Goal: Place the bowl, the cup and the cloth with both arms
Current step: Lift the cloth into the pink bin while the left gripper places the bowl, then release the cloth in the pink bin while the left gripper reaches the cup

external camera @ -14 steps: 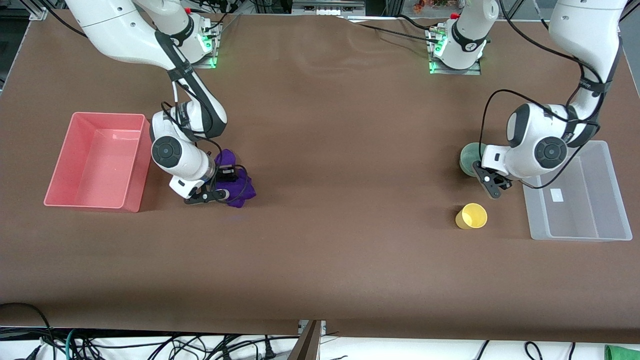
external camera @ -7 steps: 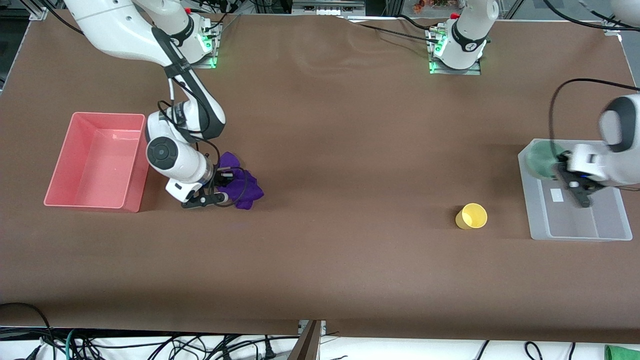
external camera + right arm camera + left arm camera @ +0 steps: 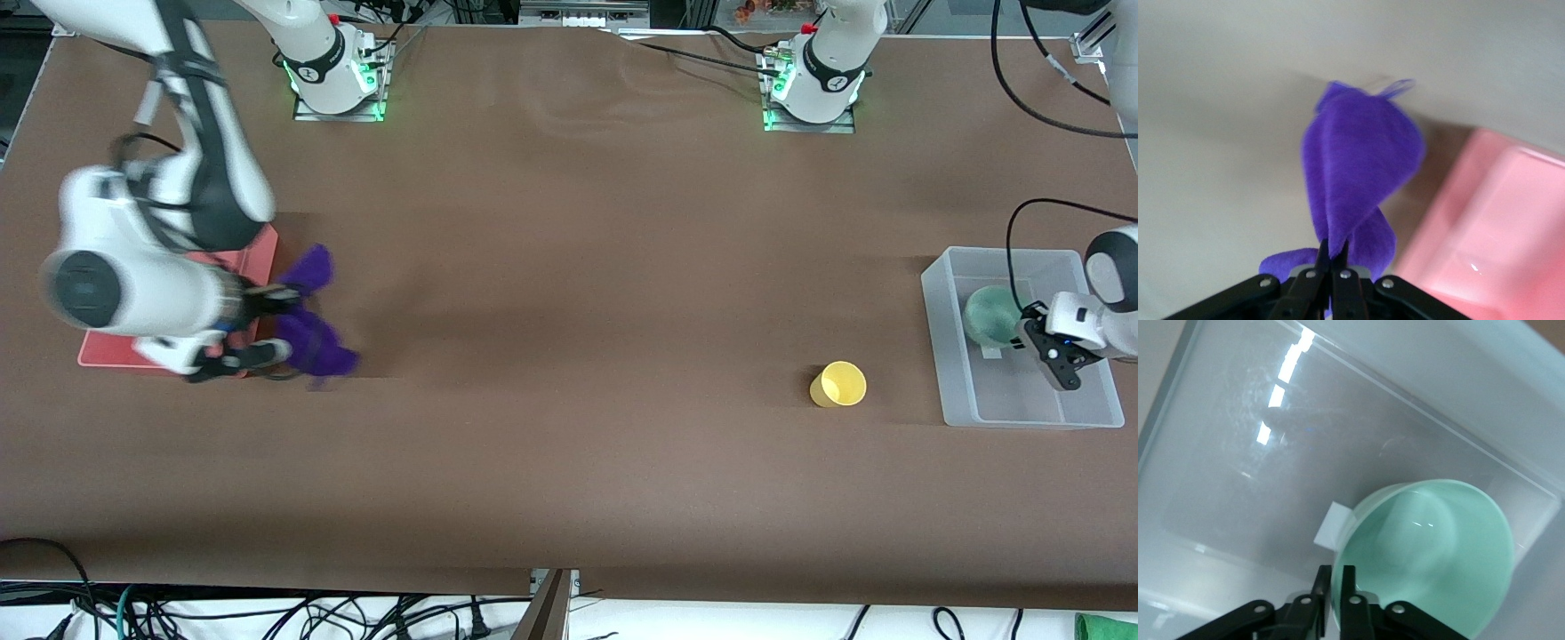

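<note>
My left gripper (image 3: 1042, 342) is shut on the rim of the mint-green bowl (image 3: 989, 316) and holds it tilted inside the clear bin (image 3: 935, 302). In the left wrist view the fingers (image 3: 1349, 587) pinch the bowl's (image 3: 1431, 567) rim over the bin's floor. My right gripper (image 3: 258, 329) is shut on the purple cloth (image 3: 307, 333), which hangs in the air beside the pink bin (image 3: 263, 249). The right wrist view shows the cloth (image 3: 1358, 173) dangling from the fingertips (image 3: 1340, 257). The yellow cup (image 3: 838, 384) stands upright on the table, beside the clear bin.
The pink bin (image 3: 1498, 227) at the right arm's end is mostly hidden by the right arm. A white label (image 3: 1331, 525) sits on the clear bin's floor. Both arm bases stand along the table's edge farthest from the front camera.
The right arm has lifted the cloth off the table and swung it toward the pink bin. The left arm has lowered the bowl into the clear bin.
</note>
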